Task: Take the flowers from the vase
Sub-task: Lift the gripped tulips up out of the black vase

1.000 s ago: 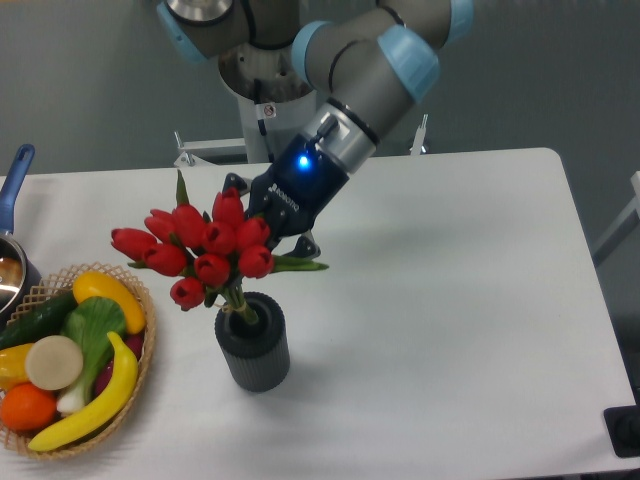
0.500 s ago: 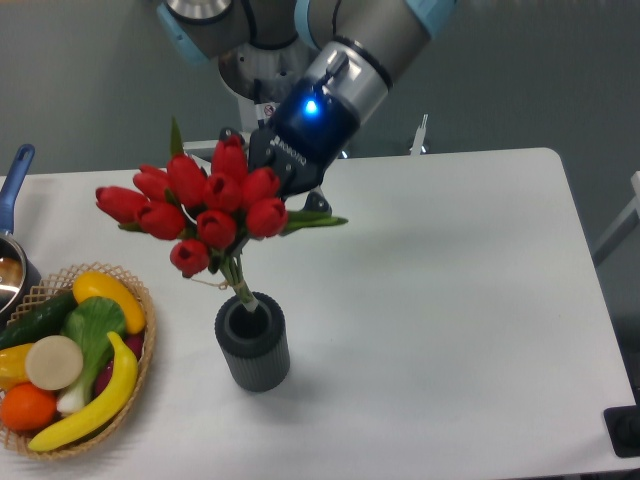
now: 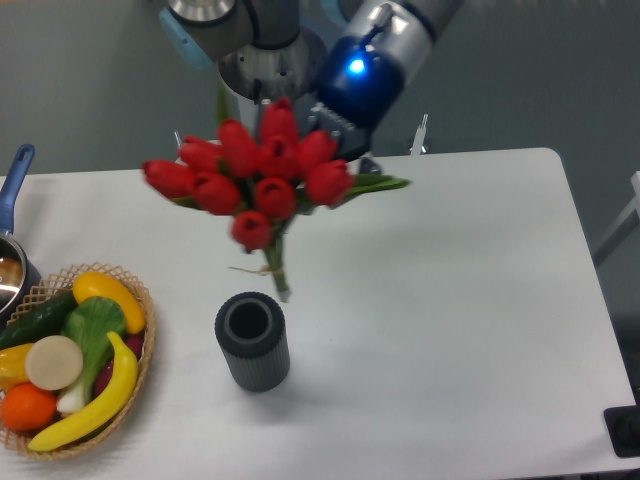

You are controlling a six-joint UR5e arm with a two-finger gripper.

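Note:
The flowers (image 3: 258, 178), a bunch of red tulips with green leaves and tied stems, hang in the air above the table, their stem ends clear of the vase. My gripper (image 3: 335, 150) is shut on the flowers from behind the blooms; its fingers are mostly hidden by the tulip heads. The vase (image 3: 252, 341), dark grey and ribbed, stands upright on the table below and slightly left of the stems, its round mouth showing nothing inside.
A wicker basket (image 3: 140, 345) of fruit and vegetables sits at the left front. A blue-handled metal pot (image 3: 12, 215) is at the left edge. The white table (image 3: 450, 300) stretches to the right.
The gripper has risen and moved right with the flowers. The stems, earlier inside the vase mouth, now hang free above it. The vase has not moved.

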